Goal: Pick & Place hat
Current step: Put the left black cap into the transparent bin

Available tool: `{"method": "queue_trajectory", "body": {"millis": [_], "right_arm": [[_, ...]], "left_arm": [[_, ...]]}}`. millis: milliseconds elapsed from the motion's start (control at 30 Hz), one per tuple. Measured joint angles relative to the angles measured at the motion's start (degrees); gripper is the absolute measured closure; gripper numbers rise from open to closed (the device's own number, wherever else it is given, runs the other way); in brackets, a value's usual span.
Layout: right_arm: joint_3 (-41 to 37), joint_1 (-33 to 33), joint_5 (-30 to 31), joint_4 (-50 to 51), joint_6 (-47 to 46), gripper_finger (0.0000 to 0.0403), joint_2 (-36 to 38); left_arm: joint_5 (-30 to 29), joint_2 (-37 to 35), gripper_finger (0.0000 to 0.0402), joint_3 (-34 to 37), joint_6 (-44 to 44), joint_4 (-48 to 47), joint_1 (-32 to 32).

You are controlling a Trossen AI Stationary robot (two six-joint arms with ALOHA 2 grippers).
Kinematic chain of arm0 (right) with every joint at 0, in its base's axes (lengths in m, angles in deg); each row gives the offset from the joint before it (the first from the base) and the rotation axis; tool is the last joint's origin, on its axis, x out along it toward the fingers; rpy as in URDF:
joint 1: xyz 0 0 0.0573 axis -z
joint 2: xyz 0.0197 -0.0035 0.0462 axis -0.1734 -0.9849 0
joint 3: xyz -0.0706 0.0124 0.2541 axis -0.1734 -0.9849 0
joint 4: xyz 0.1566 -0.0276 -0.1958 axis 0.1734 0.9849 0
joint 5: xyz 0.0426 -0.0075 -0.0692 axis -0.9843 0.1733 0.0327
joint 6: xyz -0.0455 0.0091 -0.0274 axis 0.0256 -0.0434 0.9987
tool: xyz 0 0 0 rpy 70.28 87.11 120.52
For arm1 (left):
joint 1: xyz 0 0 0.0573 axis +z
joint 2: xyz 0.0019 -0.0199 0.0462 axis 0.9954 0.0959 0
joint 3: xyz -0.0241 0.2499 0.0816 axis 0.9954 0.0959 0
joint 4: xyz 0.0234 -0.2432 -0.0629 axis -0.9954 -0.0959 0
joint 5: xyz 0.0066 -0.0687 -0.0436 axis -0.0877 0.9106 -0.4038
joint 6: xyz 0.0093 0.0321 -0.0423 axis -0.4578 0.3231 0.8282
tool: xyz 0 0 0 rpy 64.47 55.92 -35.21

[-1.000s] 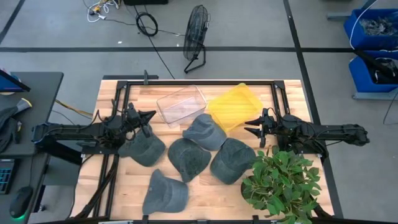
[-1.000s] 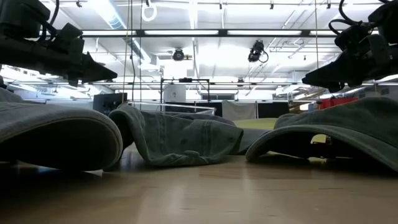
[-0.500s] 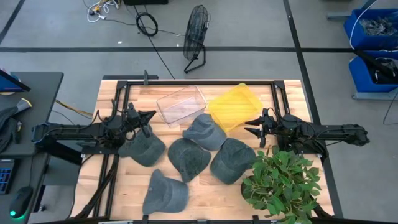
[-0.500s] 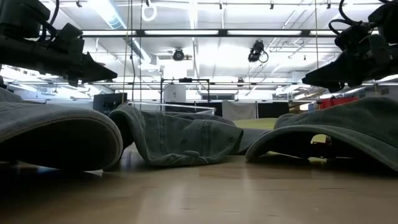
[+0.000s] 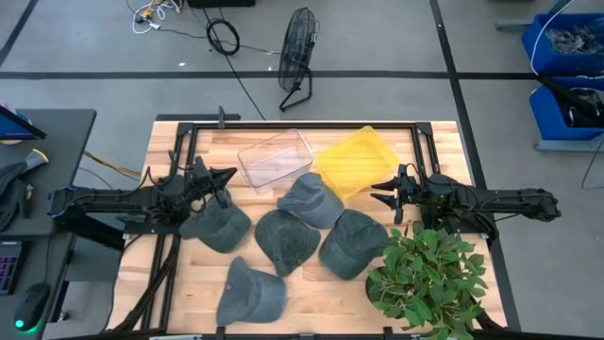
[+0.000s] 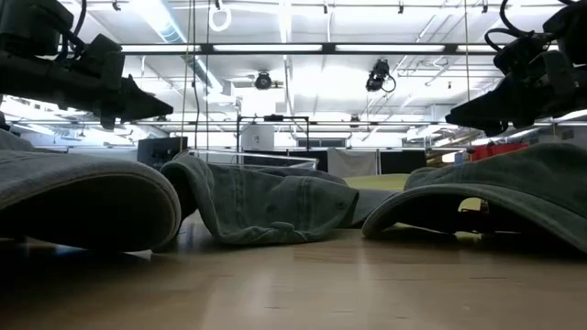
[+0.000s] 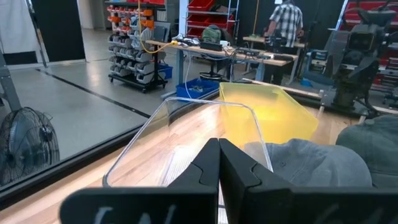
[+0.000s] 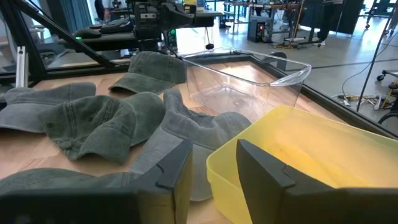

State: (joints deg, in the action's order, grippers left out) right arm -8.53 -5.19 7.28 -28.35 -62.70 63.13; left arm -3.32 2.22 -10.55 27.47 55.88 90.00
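Several grey hats lie flat on the wooden table: one at the left, one by the trays, one in the middle, others toward the right and near edge. My left gripper hovers shut above the far edge of the left hat, pointing level toward the clear tray. My right gripper hovers open beside the yellow tray, its fingers pointing toward the hats, with nothing between them. In the low view both grippers hang clear above the hats.
A clear tray and a yellow tray stand side by side at the table's far middle. A potted plant fills the near right corner. A black frame runs along the far edge. A person stands in the room beyond.
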Motion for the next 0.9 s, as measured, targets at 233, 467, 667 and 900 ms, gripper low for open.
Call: {"method": "queue_trajectory", "body": {"millis": [233, 467, 667, 900], "right_arm": [[0.00, 0.00, 0.01, -0.01, 0.00, 0.0273, -0.01], [0.00, 0.00, -0.01, -0.01, -10.03, 0.0273, -0.02], [0.00, -0.01, 0.01, -0.19, -13.61, 0.0273, -0.01], [0.00, 0.03, 0.05, -0.12, -15.47, 0.0273, -0.02]], "left_arm": [[9.39, 0.02, 0.0399, -1.05, 7.09, 2.81, -0.01], [11.25, -0.02, 0.0399, -1.45, 8.28, 5.87, 0.01], [12.20, -0.02, 0.0378, -1.58, 7.54, 6.02, -0.01], [12.73, 0.56, 0.0273, -6.49, 3.43, 6.07, -0.01]]}}
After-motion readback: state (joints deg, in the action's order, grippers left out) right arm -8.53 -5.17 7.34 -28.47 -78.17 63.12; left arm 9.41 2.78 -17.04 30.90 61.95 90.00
